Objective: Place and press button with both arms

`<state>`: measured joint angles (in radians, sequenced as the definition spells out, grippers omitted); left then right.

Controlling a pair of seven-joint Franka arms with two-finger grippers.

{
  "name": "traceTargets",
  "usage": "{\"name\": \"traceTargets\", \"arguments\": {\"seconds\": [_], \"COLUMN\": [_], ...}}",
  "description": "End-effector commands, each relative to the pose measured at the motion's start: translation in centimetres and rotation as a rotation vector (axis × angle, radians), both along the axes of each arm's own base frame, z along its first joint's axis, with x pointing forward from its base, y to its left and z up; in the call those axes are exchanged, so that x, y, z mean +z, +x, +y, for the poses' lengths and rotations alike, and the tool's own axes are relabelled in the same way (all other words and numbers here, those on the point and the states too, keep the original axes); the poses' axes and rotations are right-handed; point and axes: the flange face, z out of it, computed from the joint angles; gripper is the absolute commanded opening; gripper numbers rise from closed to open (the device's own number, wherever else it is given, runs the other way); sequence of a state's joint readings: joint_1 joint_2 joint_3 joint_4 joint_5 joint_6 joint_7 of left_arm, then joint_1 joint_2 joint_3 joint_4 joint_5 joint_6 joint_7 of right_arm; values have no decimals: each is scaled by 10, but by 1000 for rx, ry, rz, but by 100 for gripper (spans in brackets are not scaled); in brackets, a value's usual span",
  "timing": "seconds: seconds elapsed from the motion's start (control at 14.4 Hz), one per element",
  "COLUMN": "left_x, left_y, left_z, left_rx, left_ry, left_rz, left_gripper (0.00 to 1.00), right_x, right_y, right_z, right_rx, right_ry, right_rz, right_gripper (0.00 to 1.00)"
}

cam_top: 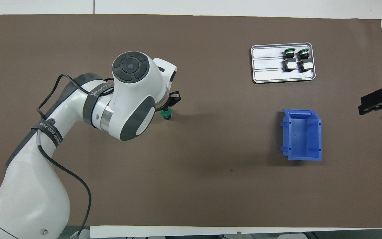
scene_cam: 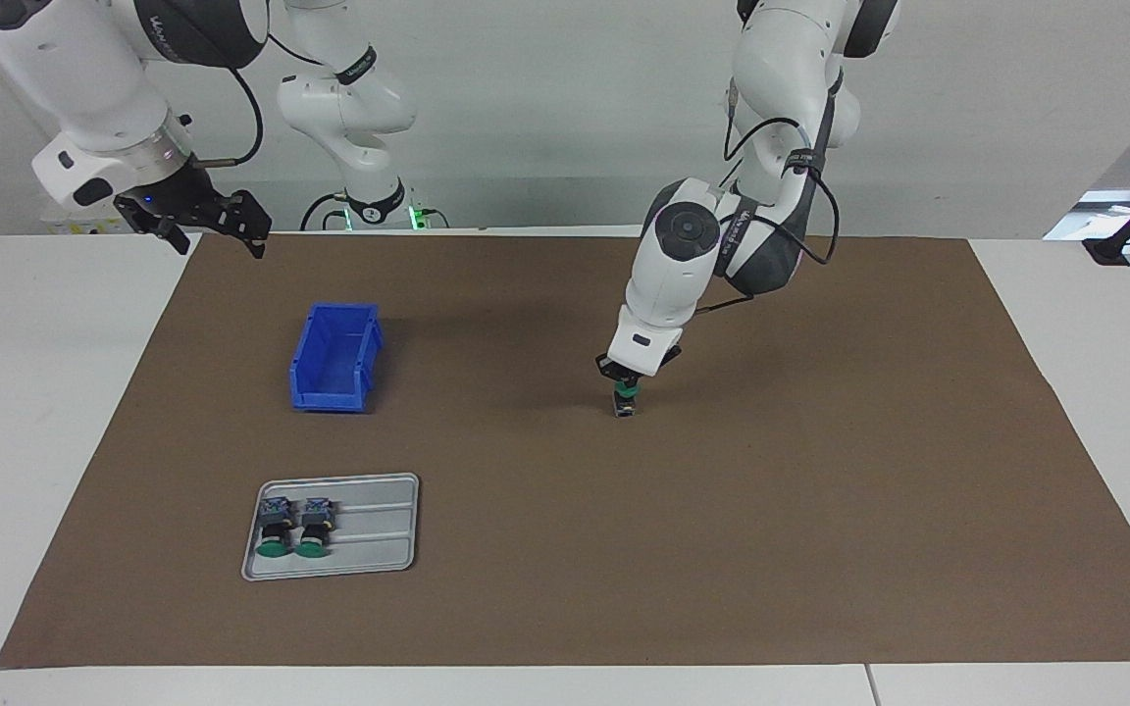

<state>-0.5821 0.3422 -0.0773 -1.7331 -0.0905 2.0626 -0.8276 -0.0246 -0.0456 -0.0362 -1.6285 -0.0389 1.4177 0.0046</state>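
The right pincer (scene_cam: 217,224) hangs in the air over the edge of the brown mat (scene_cam: 820,490) at the right arm's end of the surface (scene_cam: 25,412), its fingers apart and carrying nothing; this arm waits. Farther from the robots, toward the same end, a blue bin (scene_cam: 334,357) stands open-topped on the mat with nothing visible inside it. At roughly the same depth, near the middle of the mat, the left arm reaches down so that the left pincer (scene_cam: 628,389) is clamped on the button (scene_cam: 627,400), whose green cap shows just below the fingertips (the body under the cap is dark and stands upright on the mat or a hair above it; contact with the mat cannot be judged). In the overhead view the same green cap (cam_top: 166,114) peeps out beside the large white wrist, which hides most of the fingers. Farthest from the robots lies a grey ribbed tray (scene_cam: 384,534), in line with the bin and toward the right arm's end. Two further buttons (scene_cam: 294,527) lie side by side in the tray at the end of it closer to the right arm's end of the surface, each on its side with the green cap pointing away from the robots and the terminal block toward them; the remaining part of the tray holds nothing.
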Motion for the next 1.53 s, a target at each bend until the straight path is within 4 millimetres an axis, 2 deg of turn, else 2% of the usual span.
{"name": "traceTargets", "arguments": {"seconds": [0.0, 0.84, 0.97, 1.04, 1.18, 1.39, 1.46], "left_x": [-7, -36, -26, -13, 19, 45, 53], "left_y": [-2, -16, -15, -11, -10, 0, 5], "left_z": [-1, 5, 5, 9, 14, 27, 38], "left_rx": [7, 1, 3, 8, 17, 34, 41], "left_ry": [16, 24, 17, 5, -8, -2, 2], "left_rz": [-22, -14, -23, -35, -46, -44, -48], "left_gripper": [0, 0, 4, 11, 50, 86, 93], "right_x": [-1, -1, -1, -1, 0, -1, -1], "right_y": [-5, -5, -5, -5, -5, -5, -5], "right_z": [-2, -2, -2, -2, -2, -2, -2], "right_rx": [14, 12, 14, 14, 14, 14, 14], "right_ry": [3, 3, 2, 3, 2, 3, 3], "right_rz": [-8, -8, -8, -8, -10, -8, -8], "right_gripper": [99, 99, 99, 99, 99, 99, 99]}}
